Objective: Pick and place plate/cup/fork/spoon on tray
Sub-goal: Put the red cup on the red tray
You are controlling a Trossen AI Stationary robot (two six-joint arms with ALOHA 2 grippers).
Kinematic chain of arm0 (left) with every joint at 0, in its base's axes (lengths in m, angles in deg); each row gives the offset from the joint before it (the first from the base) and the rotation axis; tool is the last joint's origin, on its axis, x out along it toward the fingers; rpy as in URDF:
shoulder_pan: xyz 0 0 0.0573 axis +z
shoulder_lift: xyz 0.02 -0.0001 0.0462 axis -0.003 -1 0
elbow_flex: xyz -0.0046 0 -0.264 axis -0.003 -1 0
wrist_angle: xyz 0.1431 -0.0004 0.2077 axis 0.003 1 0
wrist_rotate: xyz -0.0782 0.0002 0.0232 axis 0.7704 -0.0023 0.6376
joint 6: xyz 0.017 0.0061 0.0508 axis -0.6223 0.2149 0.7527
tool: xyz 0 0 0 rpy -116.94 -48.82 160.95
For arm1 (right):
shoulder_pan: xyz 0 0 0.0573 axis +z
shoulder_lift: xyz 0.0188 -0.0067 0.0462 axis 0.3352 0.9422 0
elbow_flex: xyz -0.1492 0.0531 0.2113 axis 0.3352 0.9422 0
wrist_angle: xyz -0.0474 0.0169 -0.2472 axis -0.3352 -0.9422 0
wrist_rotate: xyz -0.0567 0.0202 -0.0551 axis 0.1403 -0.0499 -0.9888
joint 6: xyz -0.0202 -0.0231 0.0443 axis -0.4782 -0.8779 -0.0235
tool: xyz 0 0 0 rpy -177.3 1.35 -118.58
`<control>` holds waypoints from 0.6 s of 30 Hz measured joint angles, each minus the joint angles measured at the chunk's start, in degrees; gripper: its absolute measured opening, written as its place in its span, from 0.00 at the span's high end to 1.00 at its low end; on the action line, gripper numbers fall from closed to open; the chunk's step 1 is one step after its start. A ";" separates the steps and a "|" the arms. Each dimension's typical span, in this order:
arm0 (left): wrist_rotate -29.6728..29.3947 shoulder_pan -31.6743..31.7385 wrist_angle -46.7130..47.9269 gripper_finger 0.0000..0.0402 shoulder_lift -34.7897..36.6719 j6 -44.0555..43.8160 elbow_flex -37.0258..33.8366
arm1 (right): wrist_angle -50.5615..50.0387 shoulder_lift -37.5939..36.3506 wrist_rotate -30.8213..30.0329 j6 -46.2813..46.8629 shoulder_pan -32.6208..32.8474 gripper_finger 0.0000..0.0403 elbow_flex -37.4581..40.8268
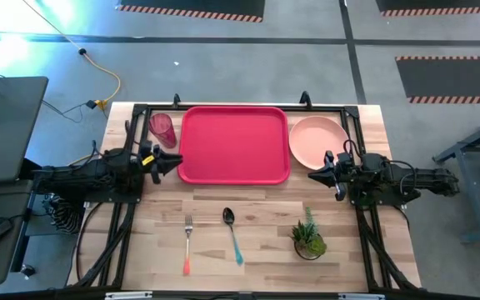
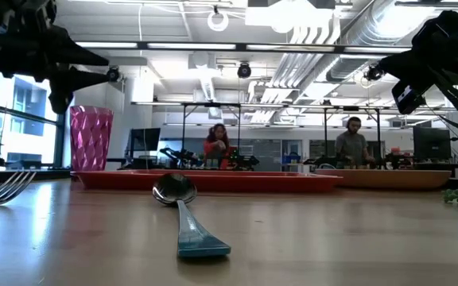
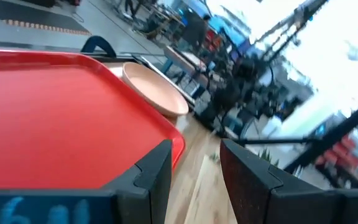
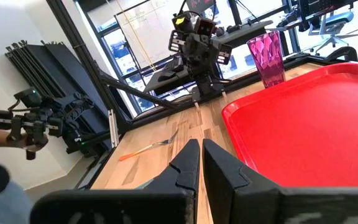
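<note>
The red tray (image 1: 233, 143) lies at the table's far middle. The red-pink cup (image 1: 162, 129) stands upright on the table left of it, and the salmon plate (image 1: 317, 140) lies flat to its right. The orange-handled fork (image 1: 187, 243) and the teal-handled spoon (image 1: 232, 236) lie on the wood toward the near edge. My left gripper (image 1: 176, 162) hovers open and empty at the tray's near left corner, shown from behind the fingers in the left wrist view (image 3: 194, 171). My right gripper (image 1: 313, 176) hovers shut and empty just near of the plate, shown also in the right wrist view (image 4: 202, 163).
A small potted plant (image 1: 308, 237) stands near the front right, right of the spoon. Black frame rails run along the table's far, left and right sides. People sit in the room beyond the table (image 2: 217, 147). A hand holding a device (image 4: 23, 127) shows beside the table.
</note>
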 joint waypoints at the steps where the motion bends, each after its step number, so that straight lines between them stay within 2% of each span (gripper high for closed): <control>1: -0.44 0.01 -0.51 0.69 0.00 -1.14 0.00 | 0.00 0.02 0.02 0.00 0.02 0.97 0.00; 8: -3.35 -0.01 -4.67 0.69 0.00 -8.80 0.00 | 0.00 0.00 0.02 0.00 0.00 0.97 0.00; 12: -4.81 0.00 -8.80 0.69 0.00 -8.32 0.00 | 0.00 0.02 0.00 -0.39 0.00 0.97 0.00; 18: -7.02 0.00 -14.40 0.69 0.00 -8.18 0.00 | -0.01 0.01 0.00 -5.65 0.00 0.97 0.00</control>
